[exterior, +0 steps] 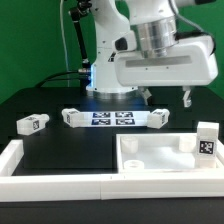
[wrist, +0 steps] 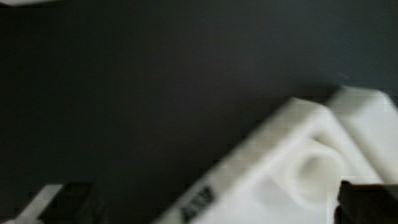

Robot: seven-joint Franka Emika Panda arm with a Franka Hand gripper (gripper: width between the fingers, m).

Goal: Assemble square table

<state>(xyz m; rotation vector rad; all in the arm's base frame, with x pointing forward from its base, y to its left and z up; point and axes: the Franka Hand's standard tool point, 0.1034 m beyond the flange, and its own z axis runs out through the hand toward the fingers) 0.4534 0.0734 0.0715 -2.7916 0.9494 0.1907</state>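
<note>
The white square tabletop [exterior: 155, 157] lies rim up at the front, toward the exterior view's right. My gripper [exterior: 168, 96] hangs above its far edge, open and empty. In the wrist view a corner of the tabletop [wrist: 302, 140] with its round hole [wrist: 317, 178] lies between the spread fingers of the gripper [wrist: 210, 208], below them. Several white tagged legs are loose: one lying at the exterior view's left [exterior: 33, 123], one beside the marker board [exterior: 72, 117], and one on its other side [exterior: 158, 117]; another stands upright in the tabletop's front right corner.
The marker board [exterior: 112, 118] lies flat at the back middle, in front of the robot base [exterior: 105, 70]. Low white border strips run along the front edge [exterior: 60, 185] and the left side [exterior: 12, 152] of the black table.
</note>
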